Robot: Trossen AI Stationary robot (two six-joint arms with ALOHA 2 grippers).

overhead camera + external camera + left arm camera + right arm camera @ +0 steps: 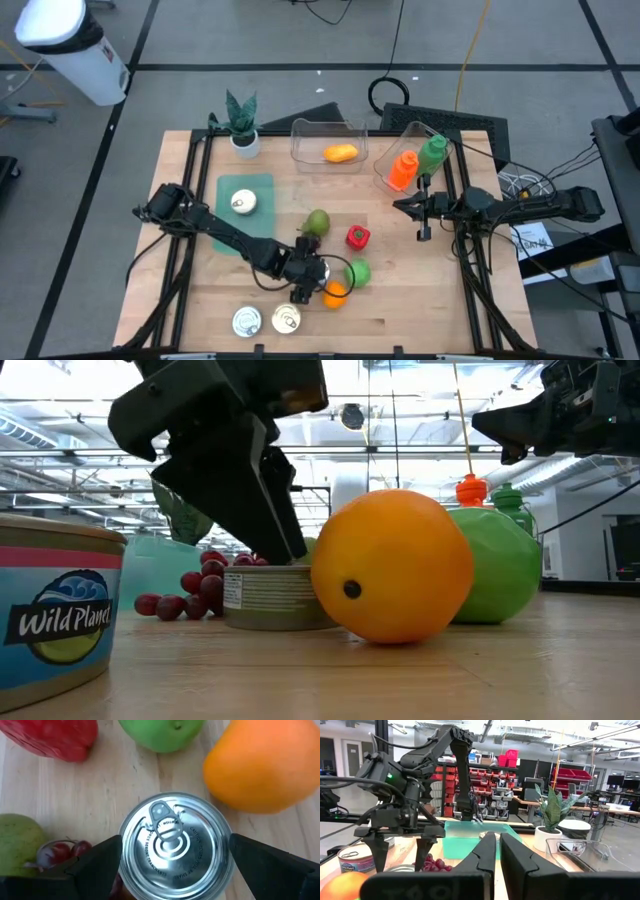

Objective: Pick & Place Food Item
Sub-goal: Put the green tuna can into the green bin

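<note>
Left wrist view: tin can (172, 851) sits between the spread fingers of the left gripper (175, 865), not yet pinched.
Can stands on the table's near middle, orange (265, 765) just beside it; closing off-centre could nudge the orange rolling or tip the can. Right gripper (422, 210), pressed together, waits well apart.

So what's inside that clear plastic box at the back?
One orange, carrot-like food piece lies inside the clear plastic box. Nothing else shows through its walls.
</note>
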